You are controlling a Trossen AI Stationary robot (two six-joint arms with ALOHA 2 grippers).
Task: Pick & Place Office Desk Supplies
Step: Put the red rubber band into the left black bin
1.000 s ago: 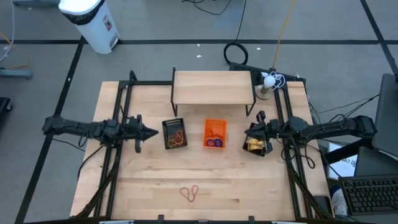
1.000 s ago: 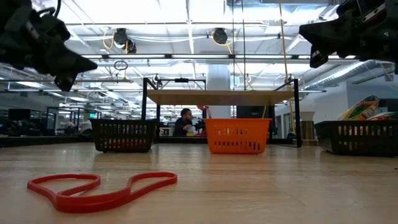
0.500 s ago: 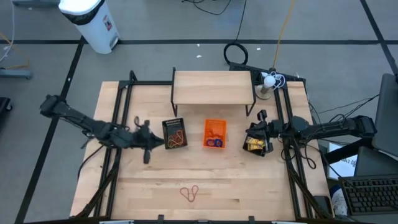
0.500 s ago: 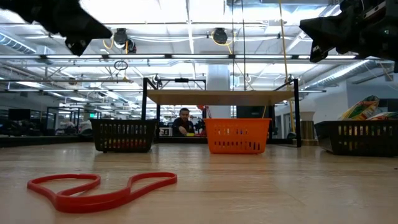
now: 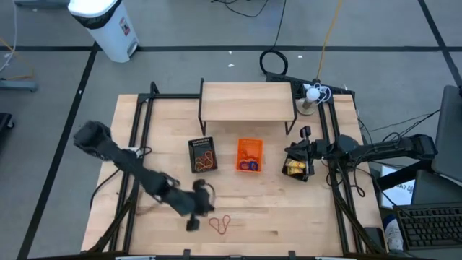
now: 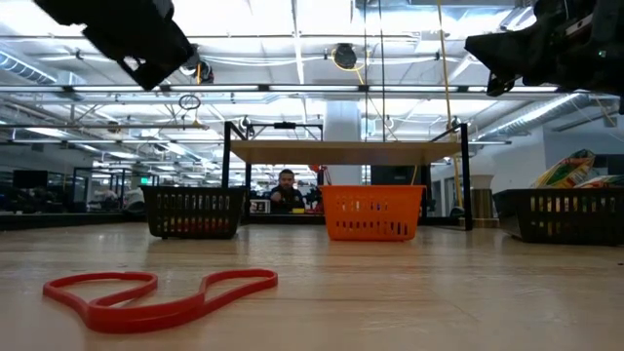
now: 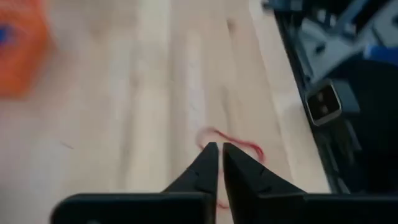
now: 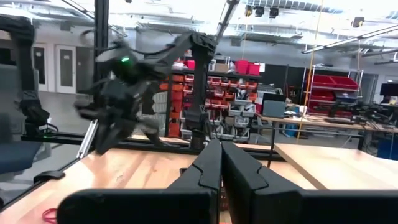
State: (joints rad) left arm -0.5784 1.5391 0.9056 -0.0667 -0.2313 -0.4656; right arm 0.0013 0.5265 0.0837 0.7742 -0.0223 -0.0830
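A red band point(image 5: 220, 224) lies loose on the table point(image 5: 289, 217) near its front edge. The left pincer point(image 5: 193, 217) hovers just beside it, fingers almost pressed together and holding nothing. The right pincer point(image 5: 300, 146), pressed together, waits over the black basket point(image 5: 297, 173) near the right edge.

Place: robotics lab or workshop | Floor: grey, marked with black tape lines point(image 5: 86, 68) | Ceiling: open, with long strip lights point(image 6: 292, 19) | Far side: racks of red storage bins point(image 8: 239, 78) and pale wooden workbenches point(image 8: 336, 165) | Near right: black computer keyboard point(image 5: 426, 220)
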